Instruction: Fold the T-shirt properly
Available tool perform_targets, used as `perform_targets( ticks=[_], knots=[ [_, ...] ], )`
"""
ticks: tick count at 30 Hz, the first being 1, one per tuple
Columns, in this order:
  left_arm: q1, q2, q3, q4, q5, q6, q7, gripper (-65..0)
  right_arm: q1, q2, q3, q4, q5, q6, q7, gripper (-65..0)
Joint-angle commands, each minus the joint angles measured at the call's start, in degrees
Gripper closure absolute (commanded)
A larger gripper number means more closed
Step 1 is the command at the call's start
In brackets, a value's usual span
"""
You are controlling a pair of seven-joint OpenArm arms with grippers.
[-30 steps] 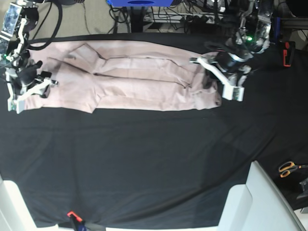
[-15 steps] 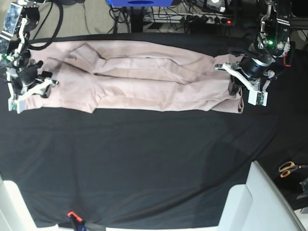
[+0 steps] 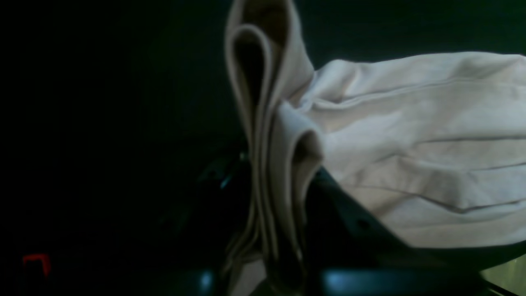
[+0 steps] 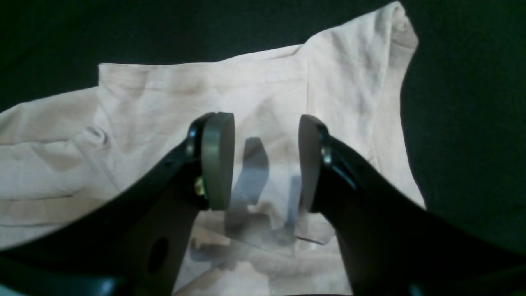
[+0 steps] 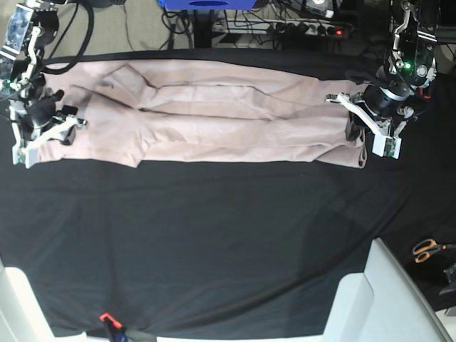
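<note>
T-shirt [image 5: 206,135], pale pink (rather creased), spread lengthwise on black cloth [image 5: 206,249]; left pincer [image 3: 275,197] clamped on its gathered end; right pincer [image 4: 265,162] apart above it.

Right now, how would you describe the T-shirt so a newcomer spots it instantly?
Find the large black cloth filling most of the base view. Across its far part lies the T-shirt, a long, creased pale pink strip, its right end pinched in the left claw. It is the only pink fabric there.
</note>
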Motion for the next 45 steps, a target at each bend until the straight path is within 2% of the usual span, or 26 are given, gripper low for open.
perform_targets(
  ticks=[1,6,10,13,17,21,28,34,45],
  knots=[
    [0.38,-0.72,-0.83,0.53,0.11,0.36,-1.19,0.0,0.28,0.59,0.08,0.99,0.37,0.23,1.13,-23.6],
    [2.05,-0.64,-4.08,0.88,-0.07,0.36,-1.19,0.0,0.28,0.59,0.08,0.99,0.37,0.23,1.13,-23.6],
    [2.58,-0.11,-3.82,2.29,-0.24,0.36,-1.19,0.0,0.28,0.59,0.08,0.99,0.37,0.23,1.13,-23.6],
    [2.23,2.27,-3.82,3.08,0.02,0.36,-0.67,0.0,0.28,0.59,0.08,0.90,0.37,0.23,1.04,-23.6],
    [-0.24,5.43,-3.82,4.22,-0.16,0.36,5.57,0.0,0.37,0.59,0.08,0.90,0.28,0.23,-0.89,-23.6],
    [-1.38,8.60,-3.73,5.45,-0.24,0.36,7.77,0.0,0.37,0.59,0.08,1.26,0.28,0.23,-1.16,-23.6],
    [-2.08,10.97,3.48,5.71,0.02,0.36,7.77,0.0,0.37,1.03,0.08,0.90,0.28,0.23,-1.16,-23.6],
    [-2.26,14.05,4.44,5.80,0.11,0.36,7.86,0.0,0.46,1.03,0.08,0.90,0.20,0.23,-1.16,-23.6],
    [-5.60,15.63,12.36,5.27,0.20,0.45,7.86,0.0,0.55,1.12,0.08,0.90,0.20,0.23,-1.16,-23.6]
  ],
)
